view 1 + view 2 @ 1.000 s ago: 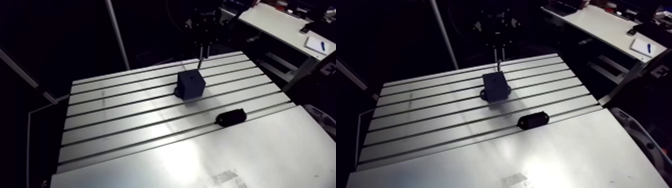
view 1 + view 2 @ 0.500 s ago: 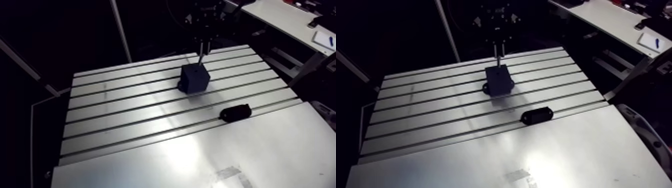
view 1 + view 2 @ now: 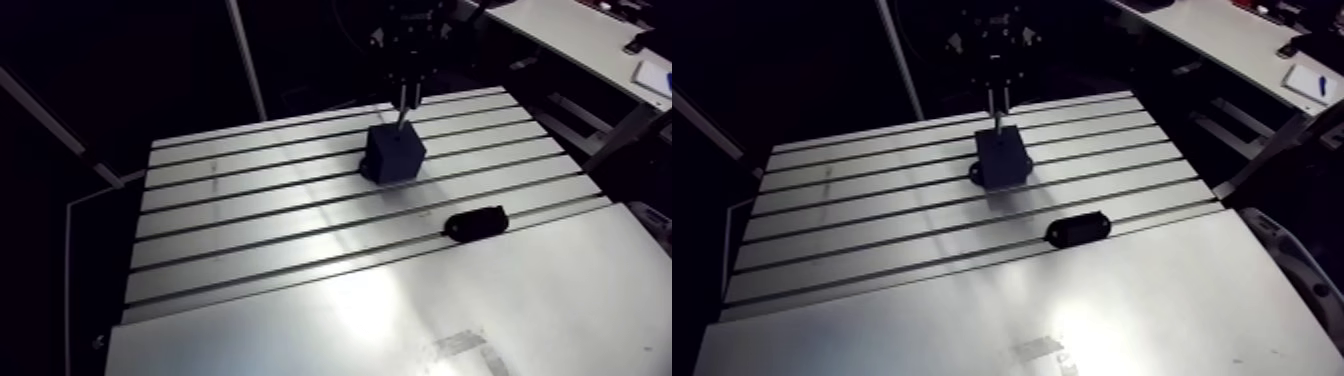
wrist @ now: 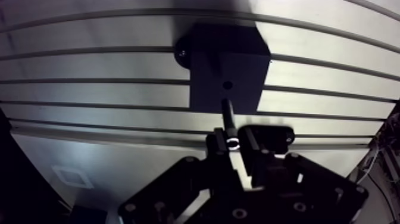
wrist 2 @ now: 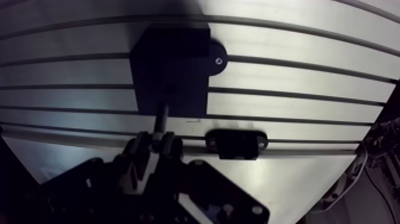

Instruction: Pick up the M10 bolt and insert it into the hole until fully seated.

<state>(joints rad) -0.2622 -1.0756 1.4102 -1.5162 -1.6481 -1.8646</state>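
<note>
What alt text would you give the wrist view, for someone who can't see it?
A two-fingered gripper holds a bolt aimed at the hole in a dark block on a slotted aluminium table. A small black part lies beside the gripper.

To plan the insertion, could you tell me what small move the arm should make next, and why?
Probably ease the pincer straight down: it grips the bolt upright above the dark block, and the tip seems aimed at the hole but not yet in it.

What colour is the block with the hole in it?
The block is black or nearly so; the wrist view shows it best.
</note>
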